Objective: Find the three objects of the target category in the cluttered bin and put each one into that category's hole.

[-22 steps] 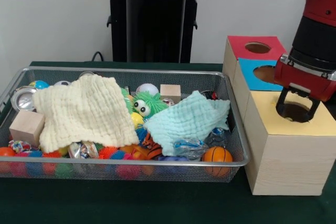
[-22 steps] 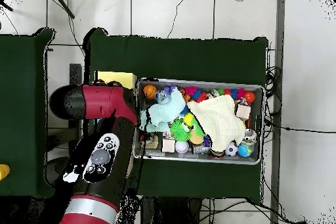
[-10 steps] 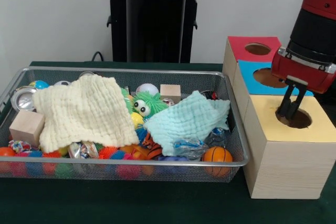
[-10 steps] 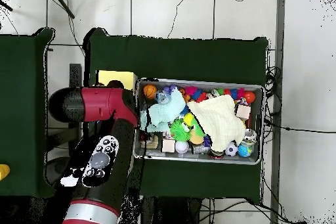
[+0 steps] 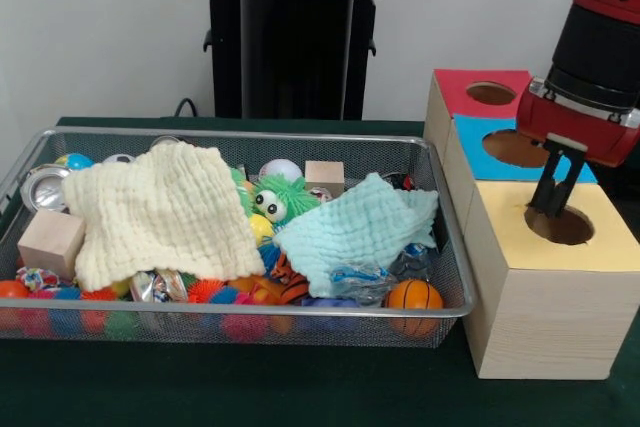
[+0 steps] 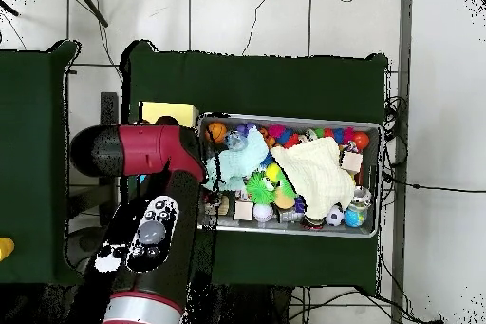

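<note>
Fingers (image 5: 552, 197) pressed together above the yellow hole (image 5: 559, 224); overhead hides both.

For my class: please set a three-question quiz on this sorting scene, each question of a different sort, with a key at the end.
1. True or false: the gripper hangs over the yellow-topped box's hole.
2. Which cloth lies nearer the boxes? A) cream cloth B) pale blue cloth
3. Fill in: the small basketball sits in the wire bin's front corner nearest the ____ box.

Key: 1 true; 2 B; 3 yellow-topped.
</note>
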You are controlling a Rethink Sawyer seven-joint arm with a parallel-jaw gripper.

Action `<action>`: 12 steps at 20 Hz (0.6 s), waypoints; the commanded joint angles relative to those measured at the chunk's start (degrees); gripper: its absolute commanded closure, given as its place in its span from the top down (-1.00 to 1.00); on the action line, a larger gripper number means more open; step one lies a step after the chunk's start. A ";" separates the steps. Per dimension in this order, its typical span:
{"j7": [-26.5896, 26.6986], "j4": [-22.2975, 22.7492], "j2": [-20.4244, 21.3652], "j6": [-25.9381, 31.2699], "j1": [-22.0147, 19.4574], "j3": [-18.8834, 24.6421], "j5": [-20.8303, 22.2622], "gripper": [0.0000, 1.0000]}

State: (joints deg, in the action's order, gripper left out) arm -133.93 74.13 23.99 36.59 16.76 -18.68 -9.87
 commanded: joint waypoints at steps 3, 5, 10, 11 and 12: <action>17.06 11.36 4.56 9.37 -8.23 10.20 8.78 -1.00; 18.39 11.98 5.26 8.93 -9.67 11.82 10.36 -1.00; 19.97 13.09 7.17 9.55 -12.87 15.17 14.28 -1.00; 20.14 13.38 7.57 9.73 -13.51 15.80 14.96 -1.00; 20.44 13.73 7.94 9.66 -14.25 16.59 15.68 -1.00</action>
State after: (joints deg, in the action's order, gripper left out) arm -132.71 80.55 30.57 39.68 5.73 -10.74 0.72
